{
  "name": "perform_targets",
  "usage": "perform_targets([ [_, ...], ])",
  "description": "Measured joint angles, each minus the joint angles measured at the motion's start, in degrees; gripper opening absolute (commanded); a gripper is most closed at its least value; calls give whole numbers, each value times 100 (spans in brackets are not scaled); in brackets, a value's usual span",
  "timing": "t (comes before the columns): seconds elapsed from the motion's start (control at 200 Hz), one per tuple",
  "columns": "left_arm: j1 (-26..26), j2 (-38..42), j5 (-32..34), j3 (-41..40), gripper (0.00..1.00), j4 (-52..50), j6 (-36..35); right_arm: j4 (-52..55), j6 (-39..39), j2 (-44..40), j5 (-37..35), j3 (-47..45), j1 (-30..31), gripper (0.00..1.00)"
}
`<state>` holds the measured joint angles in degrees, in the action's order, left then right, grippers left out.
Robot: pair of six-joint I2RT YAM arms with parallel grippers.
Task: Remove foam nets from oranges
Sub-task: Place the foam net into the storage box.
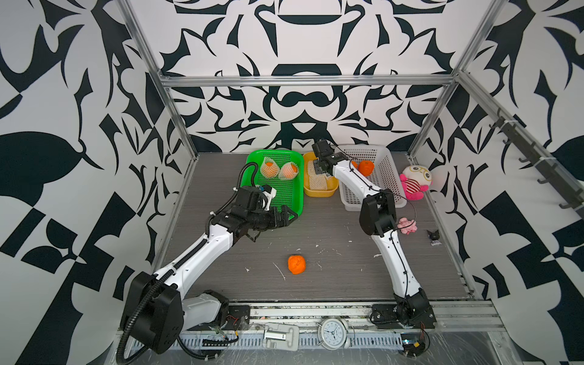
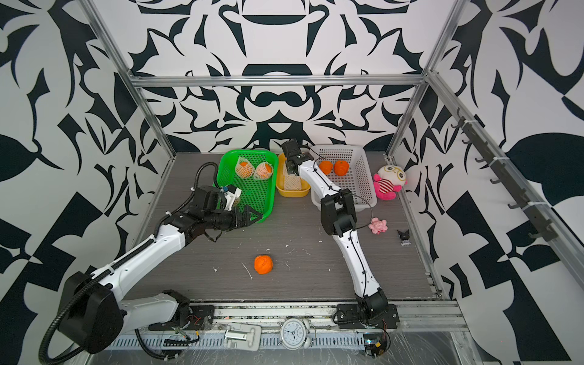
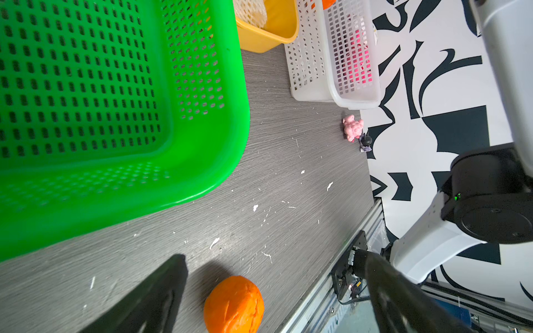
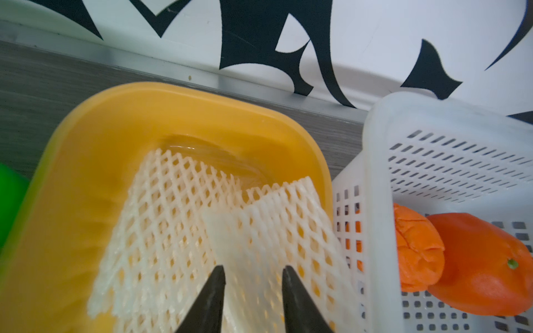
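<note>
A bare orange (image 1: 296, 264) (image 2: 263, 264) lies near the table's front; the left wrist view shows this orange (image 3: 233, 305) beyond my fingers. Two oranges in white foam nets (image 1: 269, 168) (image 1: 289, 171) sit in the green basket (image 1: 286, 196). Flattened foam nets (image 1: 317, 181) (image 4: 173, 230) lie in the yellow tub (image 1: 319, 191) (image 4: 187, 89). Two bare oranges (image 2: 325, 166) (image 2: 341, 167) (image 4: 478, 265) rest in the white basket (image 1: 387, 177). My left gripper (image 1: 292, 216) (image 3: 269, 256) is open and empty at the green basket's front corner. My right gripper (image 1: 318, 172) (image 4: 253, 268) hangs over the tub, jaws apart, a net just below.
A plush doll (image 1: 415, 181), a small pink toy (image 1: 407, 225) and a black figurine (image 1: 433, 236) lie along the right edge. An alarm clock (image 1: 332, 331) stands on the front rail. White foam scraps are scattered on the grey table (image 1: 331, 278).
</note>
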<state>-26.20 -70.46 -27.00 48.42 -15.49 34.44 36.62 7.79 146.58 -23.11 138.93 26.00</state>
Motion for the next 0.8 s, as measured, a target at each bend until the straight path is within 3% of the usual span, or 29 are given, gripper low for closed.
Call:
perform_targets([
  [0.385, 0, 4, -44, -101, 99, 107, 31, 24, -52, -122, 48, 11, 42, 53],
  [0.8, 0, 94, -42, -120, 100, 68, 74, 133, -52, -1047, 295, -42, 120, 56],
])
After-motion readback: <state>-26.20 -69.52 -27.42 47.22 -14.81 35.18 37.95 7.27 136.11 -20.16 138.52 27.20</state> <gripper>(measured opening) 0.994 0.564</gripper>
